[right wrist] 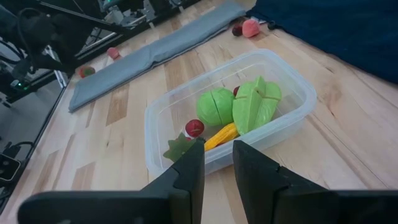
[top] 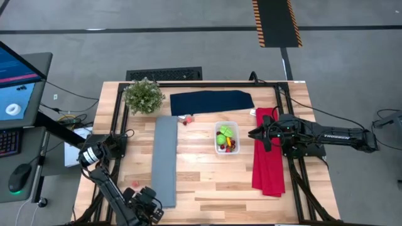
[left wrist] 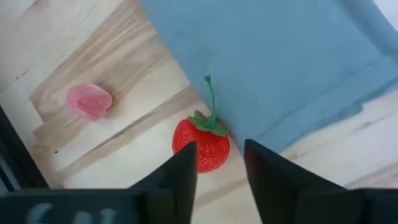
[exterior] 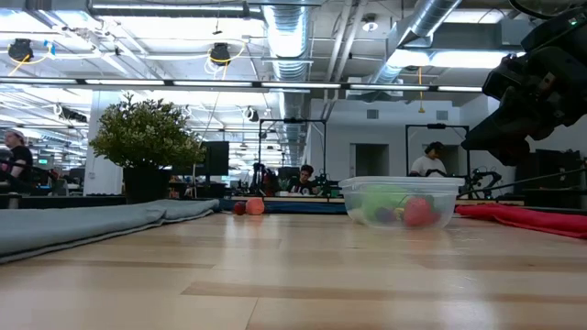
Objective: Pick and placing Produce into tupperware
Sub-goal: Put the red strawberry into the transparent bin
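Tupperware, a small clear plastic tub with rounded corners (top: 226,151), sits right of centre on the wooden bench (top: 201,188). Inside it we see two lime-green toy pieces (right wrist: 239,106), a yellow piece (right wrist: 221,135), a small dark red cherry (right wrist: 194,127) and a flat green leafy bit (right wrist: 179,148). From bench height the same tub shows green and red shapes through its wall.

Outside the tub, a red toy strawberry with a green stalk (left wrist: 202,142) lies on the bench at the near left, touching the edge of a long grey cloth (top: 165,160). A pale pink piece (left wrist: 89,100) lies near it on the wood. Two more small red pieces (top: 186,118) rest at the near edge of a folded navy cloth (top: 210,102).

Our left tool (left wrist: 220,167) hangs just over the strawberry, its fingers parted above the fruit, not clamped on it. Our right tool (right wrist: 217,165) hovers beside the tub above a red cloth (top: 267,164), fingers a narrow gap apart and holding nothing.

A bushy green potted plant (top: 144,95) stands at the far left corner. Beyond the bench we see an open hall with ceiling ducts, and people (exterior: 431,158) seated far off.
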Controlling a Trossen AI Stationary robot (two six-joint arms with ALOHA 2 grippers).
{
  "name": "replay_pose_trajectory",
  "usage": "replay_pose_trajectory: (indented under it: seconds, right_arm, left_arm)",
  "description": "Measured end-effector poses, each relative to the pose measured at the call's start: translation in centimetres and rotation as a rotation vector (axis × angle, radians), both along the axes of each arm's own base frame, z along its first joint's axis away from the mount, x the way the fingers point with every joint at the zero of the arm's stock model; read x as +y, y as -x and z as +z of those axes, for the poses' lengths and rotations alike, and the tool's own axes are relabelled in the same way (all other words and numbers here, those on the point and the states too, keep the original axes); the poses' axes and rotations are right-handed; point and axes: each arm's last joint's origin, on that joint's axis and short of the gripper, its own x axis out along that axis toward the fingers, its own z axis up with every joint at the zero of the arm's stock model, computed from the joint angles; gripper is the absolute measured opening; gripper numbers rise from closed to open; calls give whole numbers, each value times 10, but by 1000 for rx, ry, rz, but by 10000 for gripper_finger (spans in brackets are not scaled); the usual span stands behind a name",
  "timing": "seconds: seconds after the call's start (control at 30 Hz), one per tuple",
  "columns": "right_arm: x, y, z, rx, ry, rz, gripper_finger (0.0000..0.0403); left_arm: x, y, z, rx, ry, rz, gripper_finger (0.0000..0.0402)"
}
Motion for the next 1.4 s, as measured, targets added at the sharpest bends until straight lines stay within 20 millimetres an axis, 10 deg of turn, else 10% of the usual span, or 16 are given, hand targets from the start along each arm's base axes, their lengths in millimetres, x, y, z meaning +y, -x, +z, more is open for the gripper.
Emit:
replay_pose_trajectory:
  seconds: [0.3, 0.97, 1.4]
  right_arm:
    - [0, 0, 0, 0, 0, 0, 107]
    - [0, 0, 0, 0, 0, 0, 107]
    - [0, 0, 0, 0, 0, 0, 107]
  left_arm:
    - [-2, 3, 1, 32, 6, -58, 80]
    - [16, -1, -22, 46, -41, -40, 222]
    - [13, -5, -23, 21, -15, -100, 48]
